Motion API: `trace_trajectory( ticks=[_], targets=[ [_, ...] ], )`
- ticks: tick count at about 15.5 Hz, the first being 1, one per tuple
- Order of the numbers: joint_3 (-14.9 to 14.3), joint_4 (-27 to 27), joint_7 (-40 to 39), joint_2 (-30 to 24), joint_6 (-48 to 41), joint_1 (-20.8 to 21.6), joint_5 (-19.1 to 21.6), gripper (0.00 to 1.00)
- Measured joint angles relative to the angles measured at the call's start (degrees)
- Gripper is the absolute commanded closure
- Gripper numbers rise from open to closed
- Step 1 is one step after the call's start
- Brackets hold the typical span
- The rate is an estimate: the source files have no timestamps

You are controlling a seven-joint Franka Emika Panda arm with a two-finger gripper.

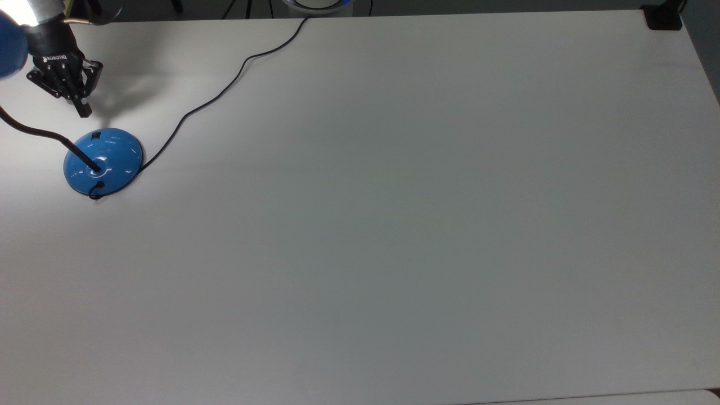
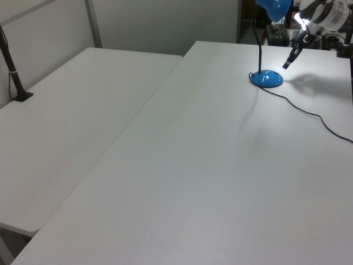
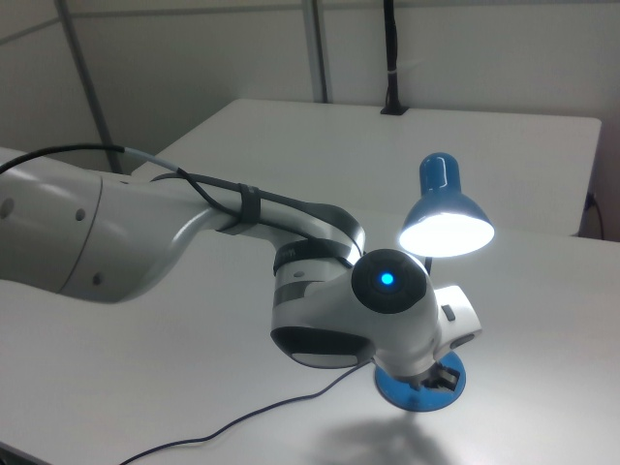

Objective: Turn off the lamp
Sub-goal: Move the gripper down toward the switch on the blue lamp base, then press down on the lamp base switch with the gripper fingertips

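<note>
Beside the lamp (image 1: 103, 160), just off the switch side of its glossy blue dome base, the gripper (image 1: 84, 110) hangs tip-down with its fingers drawn together into a single narrow point, holding nothing. The lamp stands near the top view's upper left corner of the white table (image 1: 394, 225), its black gooseneck (image 1: 42, 134) rising from the base toward the blue shade (image 3: 445, 208), which the right view shows lit, so the task is not yet done. The small black switch (image 1: 96, 135) sits on the part of the base nearest the gripper, and the fingertips are close to it but apart, with bare table between them in the top view. The cord (image 1: 225, 84) leaves the far side of the base and trails away across the table to its back edge. Judging from this, the push is what remains, and the dome is the hazard: a tip that lands off the switch could skid down the slick curved base, and a press with a sideways lean could shove or tip the light lamp rather than click the switch. The gooseneck arches close beside the gripper, so a drift toward it could knock the shade.
</note>
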Motion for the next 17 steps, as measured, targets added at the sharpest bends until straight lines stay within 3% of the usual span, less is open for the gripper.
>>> trace_trajectory(
  ticks=[6, 17],
  targets=[
    [0.1, 1.1, 0.2, 2.7, 3.7, 2.9, 2.5, 1.00],
    [-0.2, 1.2, -0.6, 3.1, 3.7, 2.4, 0.3, 1.00]
  ],
)
